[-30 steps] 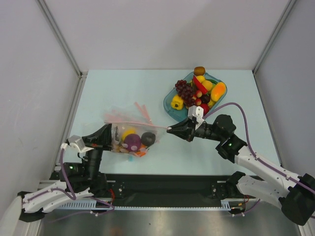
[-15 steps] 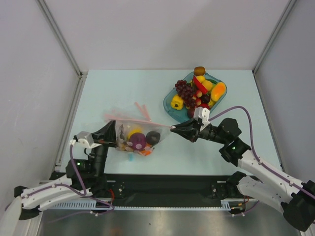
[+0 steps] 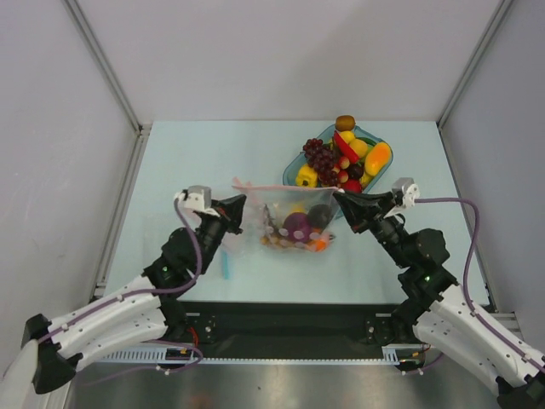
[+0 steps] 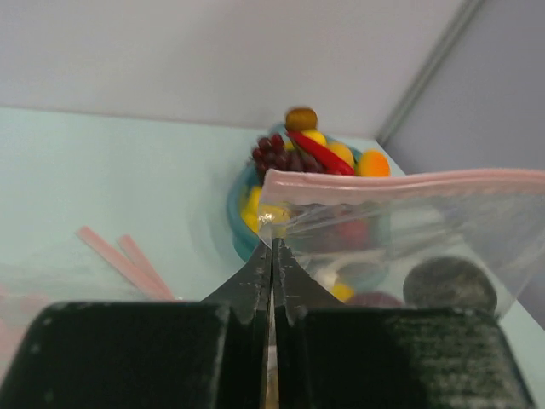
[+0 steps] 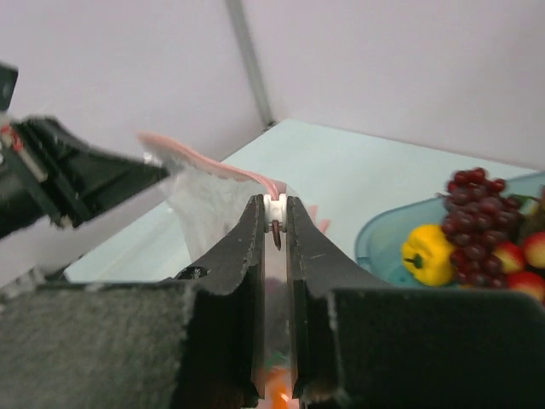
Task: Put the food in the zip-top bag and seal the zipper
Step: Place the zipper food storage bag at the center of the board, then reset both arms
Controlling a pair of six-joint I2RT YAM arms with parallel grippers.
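Observation:
The clear zip-top bag (image 3: pixel 289 223) hangs stretched between my two grippers near the table's middle. Its pink zipper (image 3: pixel 285 187) runs taut along the top edge. Inside lie food pieces: a purple piece (image 3: pixel 296 226), a dark round one (image 3: pixel 320 216) and orange bits (image 3: pixel 317 244). My left gripper (image 3: pixel 242 203) is shut on the bag's left corner (image 4: pixel 274 223). My right gripper (image 3: pixel 341 197) is shut on the white slider (image 5: pixel 275 204) at the zipper's right end. More food, grapes (image 3: pixel 322 157) and a yellow pepper (image 3: pixel 306 177), stays in the teal tray (image 3: pixel 291 175).
The teal tray sits just behind the bag's right half, with a kiwi (image 3: pixel 345 123) at its far rim. A short light-blue strip (image 3: pixel 226 268) lies on the table under my left arm. Loose pink strips (image 4: pixel 128 260) lie left of the tray. Metal posts frame both sides.
Both arms have swung the bag away from the near-left toward the table's middle and raised it. The zipper edge now runs level between the grippers, close to the tray.

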